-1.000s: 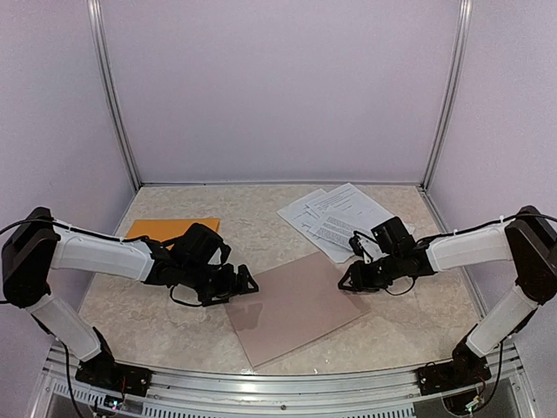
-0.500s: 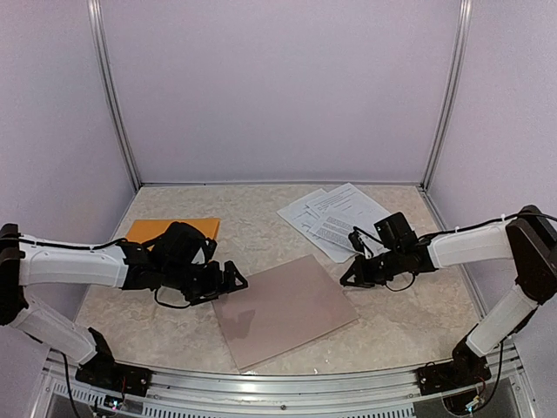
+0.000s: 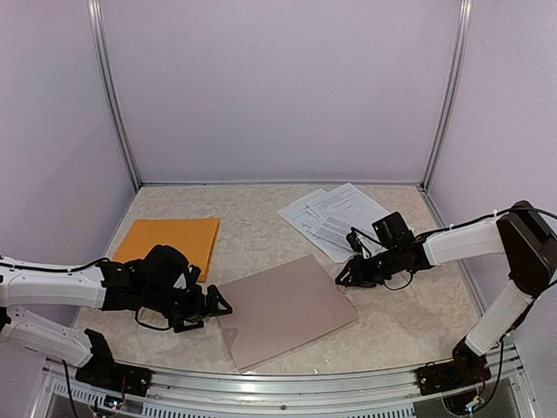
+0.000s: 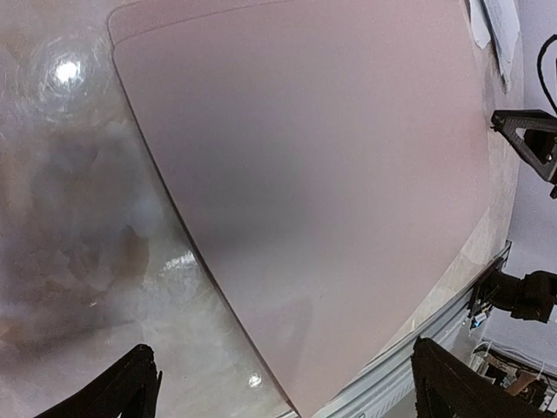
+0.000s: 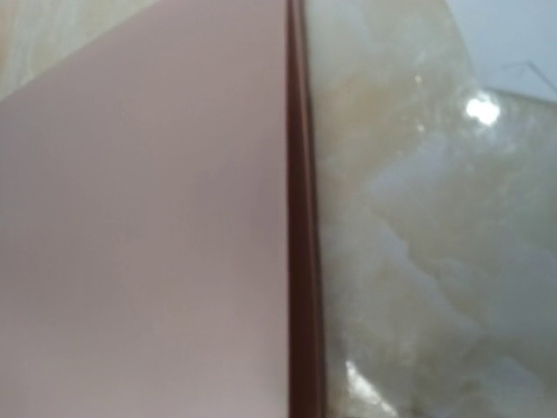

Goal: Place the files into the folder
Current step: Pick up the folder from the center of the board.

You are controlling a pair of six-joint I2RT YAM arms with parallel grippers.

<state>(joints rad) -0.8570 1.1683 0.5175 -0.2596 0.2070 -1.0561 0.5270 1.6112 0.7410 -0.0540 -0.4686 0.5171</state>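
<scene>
Presumably to open its cover, the left jaws gape wide at the left corner of the closed pink folder (image 3: 283, 306), the right jaws, grip unreadable, sit at its far-right edge, and the files (image 3: 335, 216) lie just beyond.

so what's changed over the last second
The left gripper drew back toward the near left, uncovering more of the orange folder, and the pink folder slid slightly left. The right gripper stays at its far right corner; the files have not moved.
</scene>
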